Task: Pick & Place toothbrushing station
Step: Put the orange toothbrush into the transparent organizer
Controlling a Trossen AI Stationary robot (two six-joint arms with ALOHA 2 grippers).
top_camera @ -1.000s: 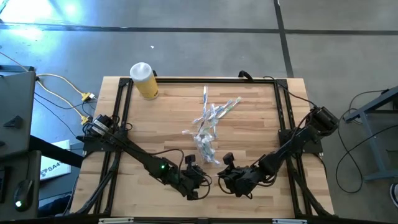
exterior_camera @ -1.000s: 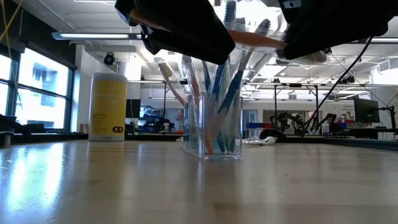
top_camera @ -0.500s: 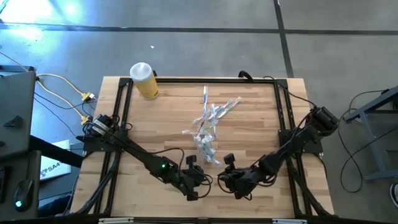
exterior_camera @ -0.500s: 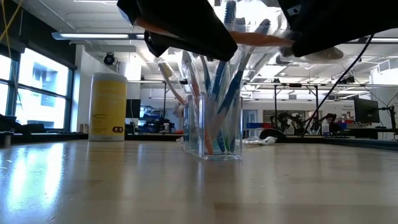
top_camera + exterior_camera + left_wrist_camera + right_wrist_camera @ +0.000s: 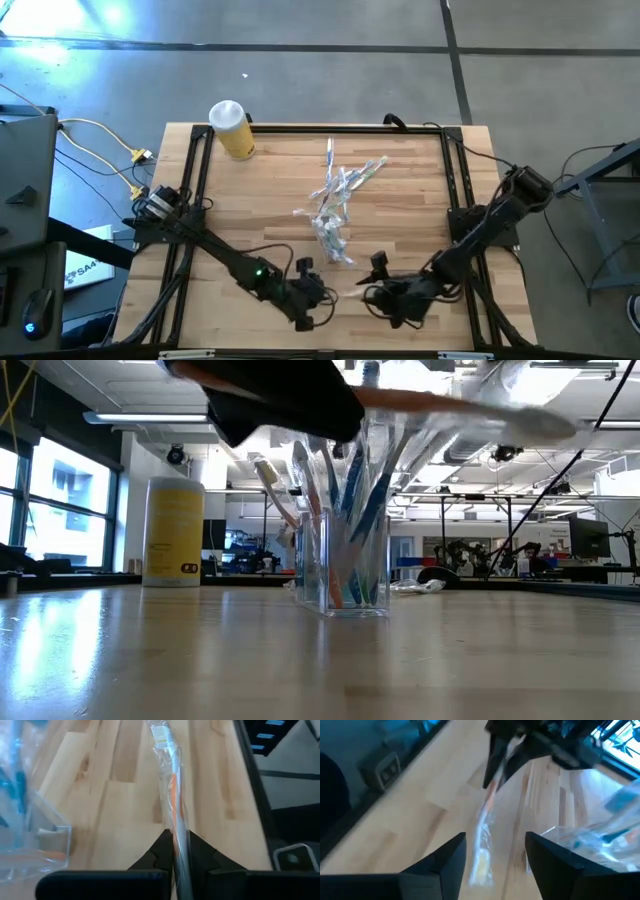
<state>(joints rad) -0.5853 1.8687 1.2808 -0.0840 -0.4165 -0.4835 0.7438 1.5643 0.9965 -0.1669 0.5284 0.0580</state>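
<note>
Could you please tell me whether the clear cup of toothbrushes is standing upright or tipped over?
Upright: in the low view the clear cup stands flat on the table, toothbrushes fanning from its top.

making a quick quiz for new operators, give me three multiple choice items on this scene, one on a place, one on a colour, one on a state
1. Where does the yellow bottle stand on the table?
A. at a far corner, on the left arm's side
B. in the middle
C. at the near edge, by the right arm

2. What colour is the bottle's cap?
A. teal
B. white
C. black

3. What is the left pincer doing?
A. hanging open
B. shut on the clear cup
C. shut on a wrapped toothbrush

Answers: 1 A, the high view shows it at the far corner on the left arm's side. 2 B, its top reads white from above. 3 C, the left wrist view shows both fingers closed around the wrapped brush; the right pincer is open.
</note>
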